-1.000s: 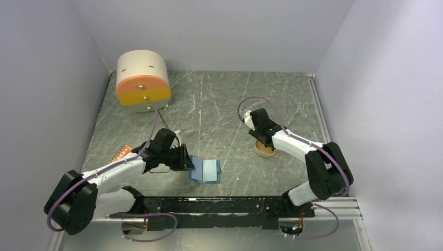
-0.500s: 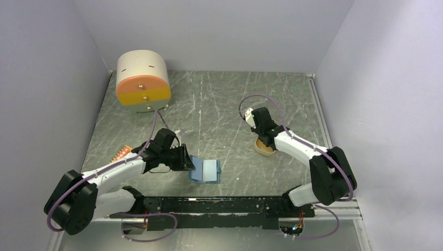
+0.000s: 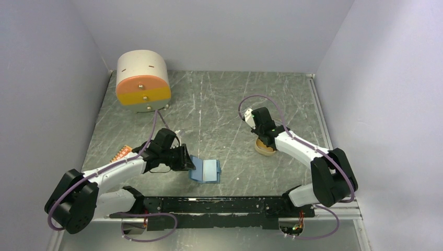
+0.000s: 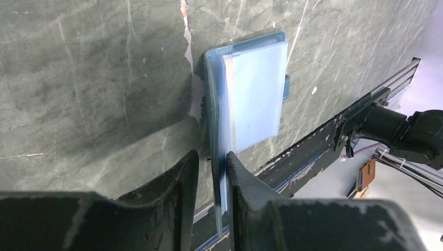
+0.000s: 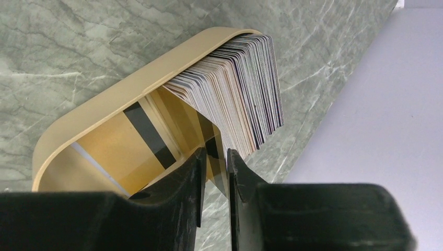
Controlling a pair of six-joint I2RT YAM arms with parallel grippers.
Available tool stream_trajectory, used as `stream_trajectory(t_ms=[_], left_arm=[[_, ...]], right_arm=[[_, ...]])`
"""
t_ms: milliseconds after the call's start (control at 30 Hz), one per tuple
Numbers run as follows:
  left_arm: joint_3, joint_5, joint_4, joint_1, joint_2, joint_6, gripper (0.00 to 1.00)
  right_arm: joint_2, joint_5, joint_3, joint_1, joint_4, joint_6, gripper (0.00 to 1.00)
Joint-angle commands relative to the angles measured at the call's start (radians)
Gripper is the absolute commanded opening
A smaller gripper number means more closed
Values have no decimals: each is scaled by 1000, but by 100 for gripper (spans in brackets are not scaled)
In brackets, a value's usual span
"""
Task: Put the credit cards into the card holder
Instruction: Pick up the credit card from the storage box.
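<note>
Top external: table, arms split jobs. Left gripper stands part open around edge of open wallet near front edge for loading. Right gripper reaches into tray, fingers closing around front card of stack.

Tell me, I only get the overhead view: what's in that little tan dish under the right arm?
Observer: The right wrist camera shows the tan tray packed with credit cards standing on edge.
Visitor: Has the arm grabbed one?
Observer: One card stands between the right jaws; whether they pinch it, I cannot tell.
Visitor: And the left arm?
Observer: The left jaws stand part open around one cover of the open card holder; clear sleeves show inside.
</note>
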Motion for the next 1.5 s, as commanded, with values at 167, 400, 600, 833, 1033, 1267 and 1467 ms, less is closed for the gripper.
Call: stream_trajectory(t_ms=[167, 400, 600, 833, 1033, 1267, 1467], left_arm=[[8, 37, 54, 4, 9, -21, 31], [12, 31, 49, 4, 12, -17, 31], [9, 15, 43, 3, 19, -28, 31], [18, 0, 18, 3, 21, -31, 29], [2, 27, 52, 4, 14, -51, 9], [-71, 115, 227, 5, -5, -138, 9], [-99, 81, 274, 4, -32, -178, 16]], right_arm=[[-50, -14, 47, 5, -38, 18, 23], [-83, -53, 71, 7, -86, 32, 18], [-111, -140, 106, 8, -196, 68, 0], [-147, -223, 143, 11, -273, 103, 0], [-164, -330, 224, 13, -290, 245, 0], [-184, -408, 302, 15, -249, 523, 0], [-205, -580, 274, 16, -171, 789, 0]])
